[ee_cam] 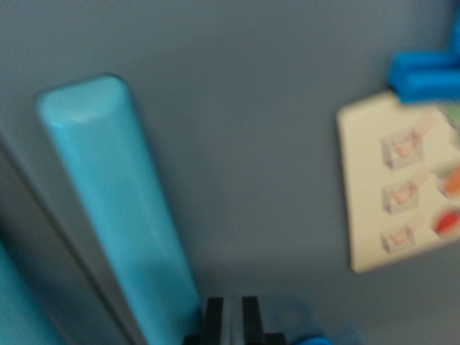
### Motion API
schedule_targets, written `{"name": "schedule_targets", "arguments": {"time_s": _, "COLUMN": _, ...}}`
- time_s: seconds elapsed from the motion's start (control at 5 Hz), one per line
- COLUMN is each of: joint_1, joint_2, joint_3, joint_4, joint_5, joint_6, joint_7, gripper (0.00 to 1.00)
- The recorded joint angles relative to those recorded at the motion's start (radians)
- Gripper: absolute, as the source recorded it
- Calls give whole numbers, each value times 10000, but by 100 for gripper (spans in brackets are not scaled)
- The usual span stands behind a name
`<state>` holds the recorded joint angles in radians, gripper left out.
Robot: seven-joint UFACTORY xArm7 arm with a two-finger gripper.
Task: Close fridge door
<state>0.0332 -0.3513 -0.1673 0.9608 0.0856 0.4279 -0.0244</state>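
The wrist view sits very close to the fridge door [251, 180], a flat grey-blue panel that fills nearly the whole frame. The picture is blurred, so fine detail is lost.

The gripper [231, 320] shows only as two black fingertips at the bottom edge. The jaws stand close together with a thin gap between them and nothing held; they appear nearly pressed together. Whether the tips are touching the panel or just off it cannot be told from this angle.

The relation that matters: the light-blue door handle [118, 208] lies just to the wrist view's left of the jaws. It is a long rounded bar whose long axis runs from the upper left down toward the bottom centre, so its lower end comes almost beside the left fingertip. The jaws face the bare panel next to the handle, not the handle itself.

At the wrist view's far left a dark seam [61, 251] runs parallel to the handle, probably the door's edge, with another light-blue surface beyond it.

To the right, well apart from the jaws, a cream picture card [392, 187] lies flat on the door under a blue clip or magnet [424, 72].

Judging from this, closing calls for a push straight into the panel beside the handle, no grasp needed.
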Motion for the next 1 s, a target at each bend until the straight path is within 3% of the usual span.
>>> {"name": "schedule_targets", "arguments": {"time_s": 0.2, "joint_1": 0, "joint_2": 0, "joint_3": 0, "joint_4": 0, "joint_5": 0, "joint_6": 0, "joint_7": 0, "gripper": 100}}
{"name": "schedule_targets", "arguments": {"time_s": 0.4, "joint_1": 0, "joint_2": 418, "joint_3": 172, "joint_4": 399, "joint_5": 0, "joint_6": 0, "joint_7": 0, "gripper": 100}}
{"name": "schedule_targets", "arguments": {"time_s": 1.0, "joint_1": 0, "joint_2": 475, "joint_3": 198, "joint_4": 450, "joint_5": 0, "joint_6": 0, "joint_7": 0, "gripper": 100}}
